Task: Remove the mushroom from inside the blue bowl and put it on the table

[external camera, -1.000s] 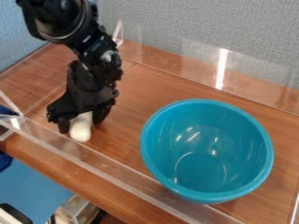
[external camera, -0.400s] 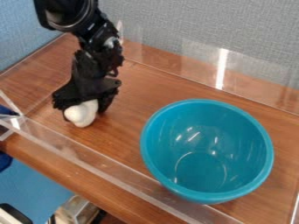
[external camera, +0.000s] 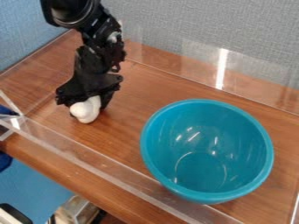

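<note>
**Mushroom above the worktop, bowl empty**

At the left, the black hand [external camera: 86, 99] points steeply down with its two fingers straddling the mushroom [external camera: 83, 110], which is held just above the worktop [external camera: 176, 79] well apart from the bowl. Only the mushroom's pale, rounded cream body shows; the cap cannot be made out from this angle. The fingers hold the mushroom between them. The spot suits the task: the toy hangs above bare wood, near the front clear wall [external camera: 70, 149], where it can rest without rolling back toward the bowl.

The worktop is reddish-brown wood grain, smooth and slightly shiny, fenced by low transparent acrylic panels.

To the right stands the blue bowl [external camera: 251, 157], a deep, round, glossy teal plastic bowl with a plain rim. Its inside is empty, showing only light reflections, so the removal appears done.
</note>
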Controlling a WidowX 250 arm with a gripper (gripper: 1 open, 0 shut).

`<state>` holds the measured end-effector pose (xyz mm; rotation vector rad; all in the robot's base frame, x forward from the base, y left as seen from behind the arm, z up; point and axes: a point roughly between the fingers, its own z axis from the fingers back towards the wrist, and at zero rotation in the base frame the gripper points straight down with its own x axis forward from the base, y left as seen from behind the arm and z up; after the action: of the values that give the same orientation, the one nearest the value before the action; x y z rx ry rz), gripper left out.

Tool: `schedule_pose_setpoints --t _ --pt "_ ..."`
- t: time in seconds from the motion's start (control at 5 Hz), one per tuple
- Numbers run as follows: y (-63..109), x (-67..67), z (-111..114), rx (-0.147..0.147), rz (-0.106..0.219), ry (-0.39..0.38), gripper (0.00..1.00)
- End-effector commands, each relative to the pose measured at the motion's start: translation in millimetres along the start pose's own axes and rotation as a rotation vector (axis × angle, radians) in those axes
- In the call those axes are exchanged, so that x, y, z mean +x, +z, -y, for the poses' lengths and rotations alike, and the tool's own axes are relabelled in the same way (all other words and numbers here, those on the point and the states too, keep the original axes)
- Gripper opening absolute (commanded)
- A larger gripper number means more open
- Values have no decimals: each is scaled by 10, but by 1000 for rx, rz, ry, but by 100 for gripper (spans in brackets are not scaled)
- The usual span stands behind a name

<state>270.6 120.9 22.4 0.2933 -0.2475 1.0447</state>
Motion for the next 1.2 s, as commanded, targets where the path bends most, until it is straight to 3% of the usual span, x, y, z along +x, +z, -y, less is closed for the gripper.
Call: schedule_pose_setpoints --t 0.0,0.2,0.6,0.8,1.0 --pt "16 -7 24 7 -3 13 0" --pt "53 -59 105 6 -3 1 0" --pt "76 -118 -23 12 -7 -3 0" --pt "87 -143 -86 18 -7 -6 100" --pt "143 -224 -64 53 -23 72 100"
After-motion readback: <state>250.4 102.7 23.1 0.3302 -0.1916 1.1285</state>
